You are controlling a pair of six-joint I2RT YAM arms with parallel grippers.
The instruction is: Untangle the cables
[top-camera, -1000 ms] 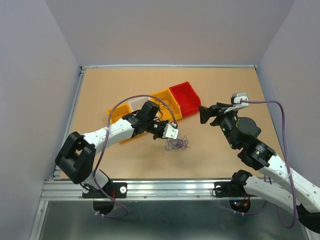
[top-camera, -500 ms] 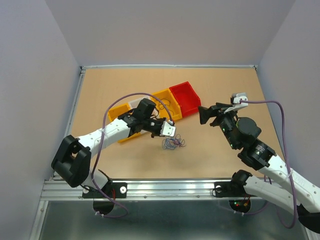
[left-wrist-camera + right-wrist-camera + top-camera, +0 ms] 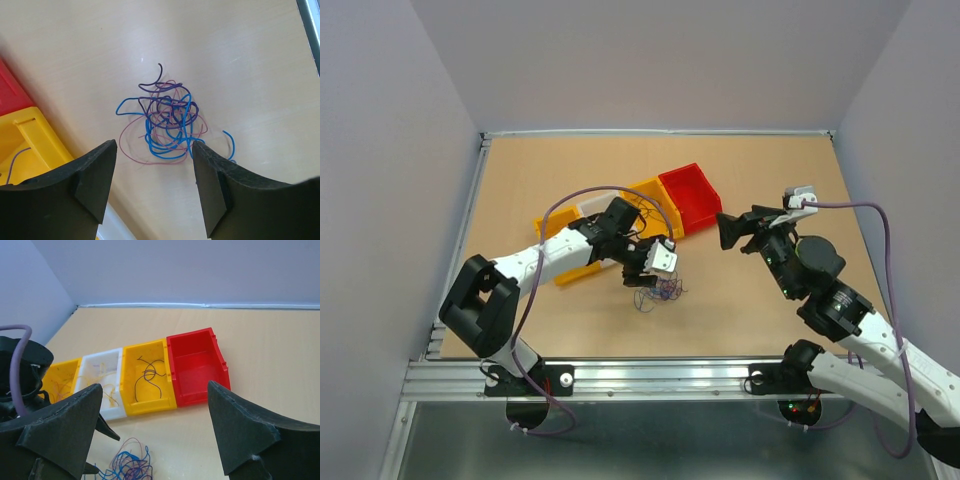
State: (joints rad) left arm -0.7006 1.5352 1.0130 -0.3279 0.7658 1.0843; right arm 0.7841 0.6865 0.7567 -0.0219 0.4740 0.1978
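Note:
The cables [image 3: 167,122] lie as a small loose wad of blue, purple and pinkish wires on the tan table, also seen in the top view [image 3: 660,291] and at the bottom of the right wrist view [image 3: 127,467]. My left gripper [image 3: 152,150] hovers right over the wad's near edge, open, with nothing between its fingers; in the top view the left gripper [image 3: 642,277] points down at it. My right gripper [image 3: 728,228] stands open and empty off to the right of the wad, facing the bins.
A row of bins runs behind the wad: a red bin [image 3: 197,365], a yellow bin [image 3: 150,397] holding a black wire, a white bin [image 3: 102,407] holding yellowish wires, and another yellow bin [image 3: 62,377]. The yellow bin's corner [image 3: 35,137] is close to my left finger.
My left gripper has opened and let go of the wad, which had hung from it and now rests on the table. The right arm has stayed still.

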